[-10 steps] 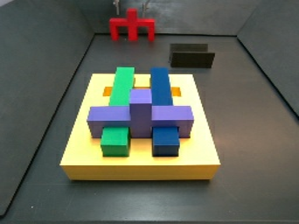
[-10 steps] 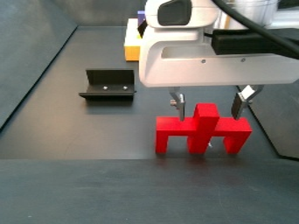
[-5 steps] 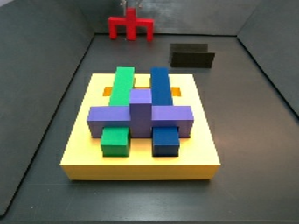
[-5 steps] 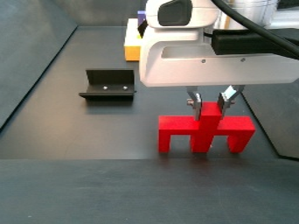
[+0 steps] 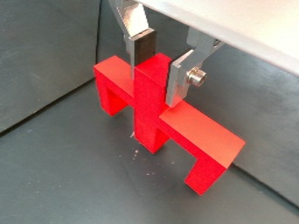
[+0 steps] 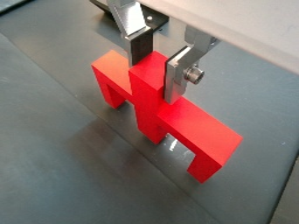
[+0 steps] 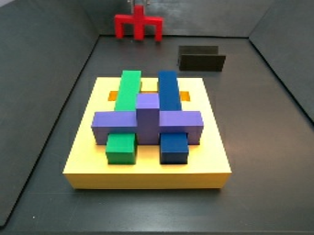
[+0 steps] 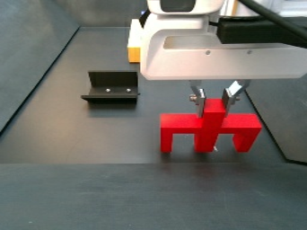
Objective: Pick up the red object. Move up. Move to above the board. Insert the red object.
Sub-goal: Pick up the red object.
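Observation:
The red object (image 8: 210, 131), a bar with two legs and a central post, hangs just above the dark floor at the far end of the bin (image 7: 139, 26). My gripper (image 8: 214, 92) is shut on its upright post. In both wrist views the silver fingers (image 5: 180, 77) (image 6: 177, 75) press the post from two sides, with the gripper (image 5: 160, 66) (image 6: 158, 63) centred over the red object (image 5: 158, 109) (image 6: 158, 105). The board (image 7: 147, 174), a yellow slab, lies well apart from it; behind the gripper body only a yellow edge of the board (image 8: 135, 45) shows.
On the board sit a green block (image 7: 127, 92), a blue block (image 7: 168, 92) and a purple cross block (image 7: 147, 119). The dark fixture (image 7: 203, 59) (image 8: 110, 86) stands on the floor between the board and the red object. Sloping bin walls close in both sides.
The fingers closed on the red post, and the gripper has since risen a little, lifting the red object slightly off the floor.

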You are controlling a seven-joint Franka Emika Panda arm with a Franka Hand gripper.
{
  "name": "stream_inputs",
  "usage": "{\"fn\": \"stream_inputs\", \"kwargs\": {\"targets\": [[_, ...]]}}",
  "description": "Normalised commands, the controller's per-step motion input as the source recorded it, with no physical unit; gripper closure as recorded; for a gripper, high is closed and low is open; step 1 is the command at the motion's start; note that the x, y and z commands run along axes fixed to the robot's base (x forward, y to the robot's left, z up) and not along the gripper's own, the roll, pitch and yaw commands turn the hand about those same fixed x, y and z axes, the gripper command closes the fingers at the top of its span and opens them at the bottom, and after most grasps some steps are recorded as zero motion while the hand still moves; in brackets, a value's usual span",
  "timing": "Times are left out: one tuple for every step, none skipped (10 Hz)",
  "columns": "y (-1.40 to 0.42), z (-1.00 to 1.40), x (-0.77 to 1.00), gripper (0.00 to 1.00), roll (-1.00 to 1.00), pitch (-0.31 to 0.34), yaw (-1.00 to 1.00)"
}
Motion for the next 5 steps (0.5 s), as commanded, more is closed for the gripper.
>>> {"fn": "stream_inputs", "kwargs": {"targets": [[0.0, 0.0, 0.0, 1.0, 0.0, 0.0, 0.0], [0.0, 0.0, 0.0, 1.0, 0.0, 0.0, 0.0], [0.0, 0.0, 0.0, 1.0, 0.0, 0.0, 0.0], [0.0, 0.0, 0.0, 1.0, 0.0, 0.0, 0.0], [0.0, 0.0, 0.0, 1.0, 0.0, 0.0, 0.0]]}}
